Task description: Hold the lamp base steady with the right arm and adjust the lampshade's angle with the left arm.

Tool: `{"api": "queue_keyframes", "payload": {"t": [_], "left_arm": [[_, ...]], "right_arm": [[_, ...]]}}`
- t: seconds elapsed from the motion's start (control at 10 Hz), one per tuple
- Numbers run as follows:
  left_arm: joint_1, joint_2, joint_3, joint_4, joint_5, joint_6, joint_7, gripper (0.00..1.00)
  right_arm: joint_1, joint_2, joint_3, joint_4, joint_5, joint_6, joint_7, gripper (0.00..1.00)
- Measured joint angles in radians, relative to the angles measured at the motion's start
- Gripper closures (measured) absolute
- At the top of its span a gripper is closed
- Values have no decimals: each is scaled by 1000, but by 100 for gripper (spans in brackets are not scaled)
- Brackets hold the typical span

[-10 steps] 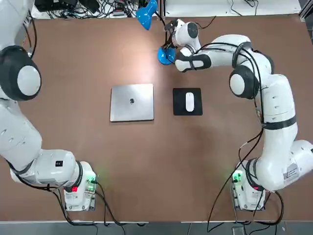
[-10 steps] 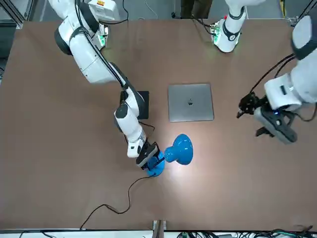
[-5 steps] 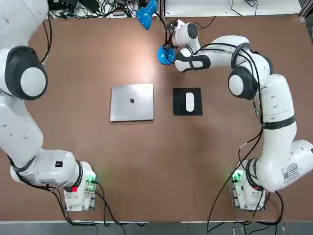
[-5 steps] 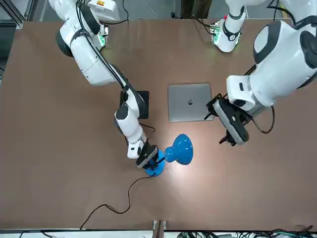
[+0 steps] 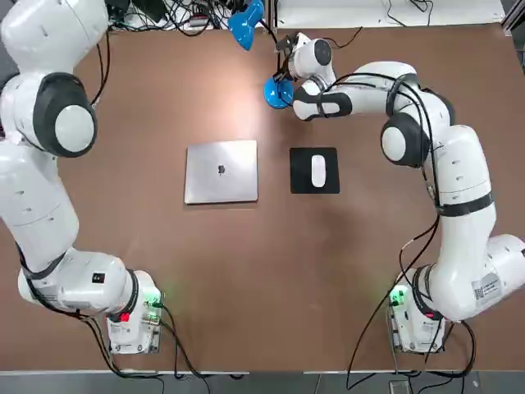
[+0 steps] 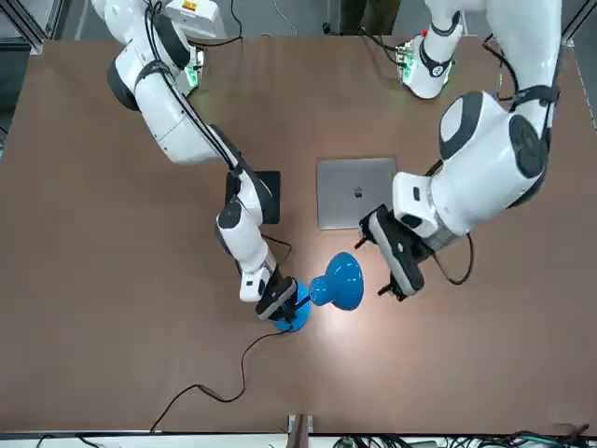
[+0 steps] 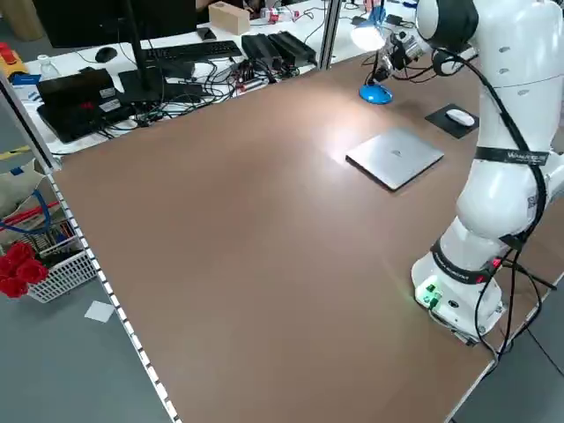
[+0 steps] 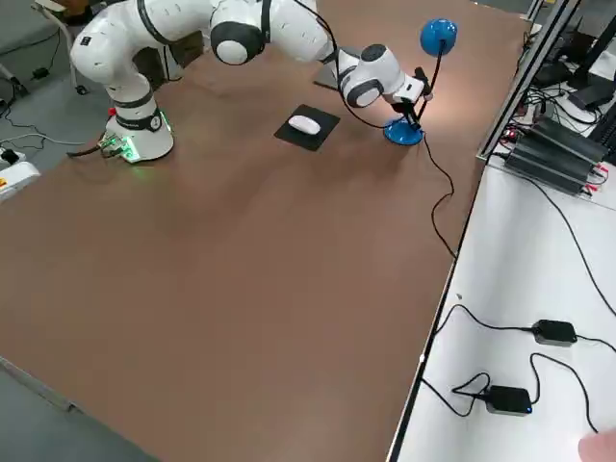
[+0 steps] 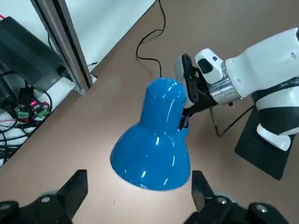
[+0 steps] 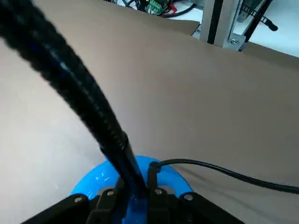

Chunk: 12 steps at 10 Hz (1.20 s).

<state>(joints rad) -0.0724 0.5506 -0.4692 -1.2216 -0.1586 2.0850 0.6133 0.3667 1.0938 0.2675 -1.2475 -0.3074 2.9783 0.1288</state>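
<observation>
Brown tabletop, cables along the far edge. Your right gripper has its jaws pinched on the gooseneck stem right where it meets the lamp base, probably to keep it from sliding. Your left gripper is spread wide, the lampshade still ahead of its fingers, not touching yet. Laptop lies well behind.

Upright blue lamp base, tilted lampshade
</observation>
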Motion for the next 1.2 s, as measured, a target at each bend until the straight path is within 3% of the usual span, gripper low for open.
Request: {"api": "queue_keyframes", "payload": {"t": [0.4, 0.7, 1.0, 1.2], "left_arm": [[-57, 105, -31, 108, -2, 0, 236, 2], [-67, 136, -31, 119, -2, -1, 317, 1], [-48, 172, -28, 123, -111, -1, 342, 1], [-45, 179, -28, 133, -124, -1, 342, 1]], "right_arm": [[0, 5, 0, 5, 0, 3, 2, 80], [0, 7, -3, 6, 0, 7, 2, 85], [1, 8, -4, 6, -1, 13, 4, 85], [1, 9, -4, 5, -1, 17, 4, 85]]}}
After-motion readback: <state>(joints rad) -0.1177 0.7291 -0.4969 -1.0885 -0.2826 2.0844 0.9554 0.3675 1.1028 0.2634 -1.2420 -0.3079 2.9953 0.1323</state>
